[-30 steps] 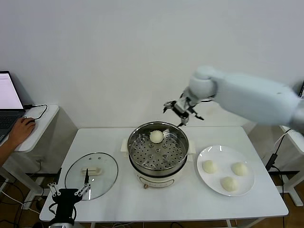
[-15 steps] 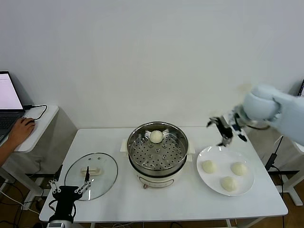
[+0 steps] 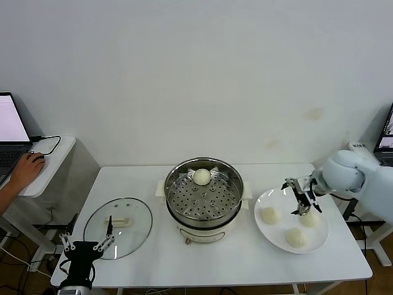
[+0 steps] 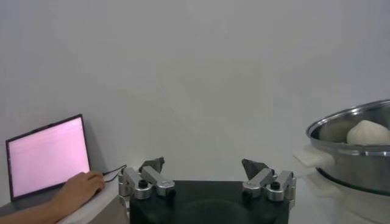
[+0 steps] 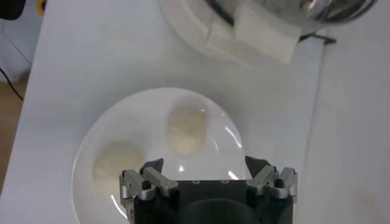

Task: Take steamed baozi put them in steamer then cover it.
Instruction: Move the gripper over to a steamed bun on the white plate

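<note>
The steamer stands mid-table with one steamed baozi on its perforated floor at the back. Three more baozi lie on the white plate to its right. My right gripper hovers open just above the plate's far part, holding nothing; its wrist view shows its open fingertips over two baozi. The cover, a glass lid, lies flat left of the steamer. My left gripper is parked open at the table's front-left corner.
A side table at the far left carries a laptop with a person's hand at it. From the left wrist view the steamer's rim shows with the baozi inside. The steamer's white side handle sits close to the plate.
My right arm has swung from behind the steamer rightward and down to just above the plate, still open and holding nothing. The left arm has hardly moved.
</note>
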Tool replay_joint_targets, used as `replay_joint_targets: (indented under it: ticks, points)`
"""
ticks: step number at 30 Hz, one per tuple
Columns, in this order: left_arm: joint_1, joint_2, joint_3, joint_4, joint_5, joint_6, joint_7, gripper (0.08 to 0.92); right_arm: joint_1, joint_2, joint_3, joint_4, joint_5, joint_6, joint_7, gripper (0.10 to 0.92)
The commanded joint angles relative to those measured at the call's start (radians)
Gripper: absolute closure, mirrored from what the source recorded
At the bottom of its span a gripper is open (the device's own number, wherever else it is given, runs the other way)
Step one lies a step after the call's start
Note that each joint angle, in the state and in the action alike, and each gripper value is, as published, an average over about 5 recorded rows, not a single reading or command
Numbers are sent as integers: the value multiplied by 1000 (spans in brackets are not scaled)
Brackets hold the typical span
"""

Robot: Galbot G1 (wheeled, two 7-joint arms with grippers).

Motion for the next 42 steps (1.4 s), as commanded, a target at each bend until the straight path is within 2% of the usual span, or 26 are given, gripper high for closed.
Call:
replay_joint_targets:
  ticks: [1,22,36,42]
  points:
    - [1,-1,-10,-1,0,1,1,177,-185,110,123,-152,-62,1,9,203]
    - [-2,-7,-15,17,1,1,2,177,-244,240,159,-243,-103,12,19,210]
    - [0,-16,-17,14,3,1,0,177,-249,238,178,-242,-118,-1,5,376]
    - [1,-19,-17,12,4,0,-1,177,-236,224,181,-243,-124,4,-17,412]
